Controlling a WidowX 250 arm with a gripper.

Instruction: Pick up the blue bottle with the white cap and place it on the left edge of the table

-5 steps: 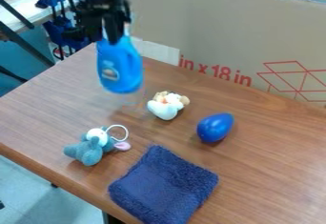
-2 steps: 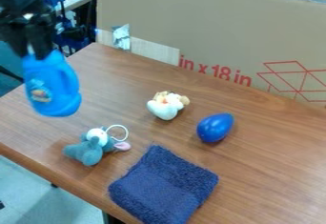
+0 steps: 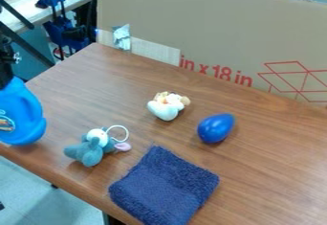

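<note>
Black hand (image 3: 6, 73) at the left edge, partly cut off by it, and it's gripping the top of a blue bottle (image 3: 24, 116)! That bottle sits at the bench's (image 3: 262, 171) left side, its label (image 3: 5, 122) sliced by the edge, too little of it to make out; whether its base touches wood, I can't tell. Red print (image 3: 216, 73) and a red line drawing (image 3: 297, 80) run across the cardboard (image 3: 191, 23) behind, the drawing cut off at right. Nearest the bottle, a gray-blue plush toy (image 3: 91, 152), then a white-and-tan toy (image 3: 167, 107), its shape hard to read, a blue egg-shaped object (image 3: 216, 128), and a navy cloth (image 3: 164, 185) in front.
</note>
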